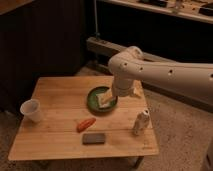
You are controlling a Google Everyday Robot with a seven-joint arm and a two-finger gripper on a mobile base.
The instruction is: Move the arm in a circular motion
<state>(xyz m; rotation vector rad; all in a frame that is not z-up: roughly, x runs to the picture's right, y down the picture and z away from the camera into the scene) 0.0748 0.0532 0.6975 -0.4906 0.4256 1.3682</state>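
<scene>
The cream-white tubular arm (pixel 170 75) with small dark holes reaches in from the right, bends at a rounded elbow joint (pixel 125 59) and points down over the wooden table (pixel 55 97). Its gripper (pixel 106 101) hangs high above a green plate (pixel 94 96) near the table's back middle, over a pale piece of food lying in the plate.
A white cup (pixel 31 110) stands at the table's left edge. An orange carrot (pixel 86 124) and a dark grey block (pixel 94 138) lie near the front. A small white bottle (pixel 140 122) stands at the right. A dark shelf unit stands behind.
</scene>
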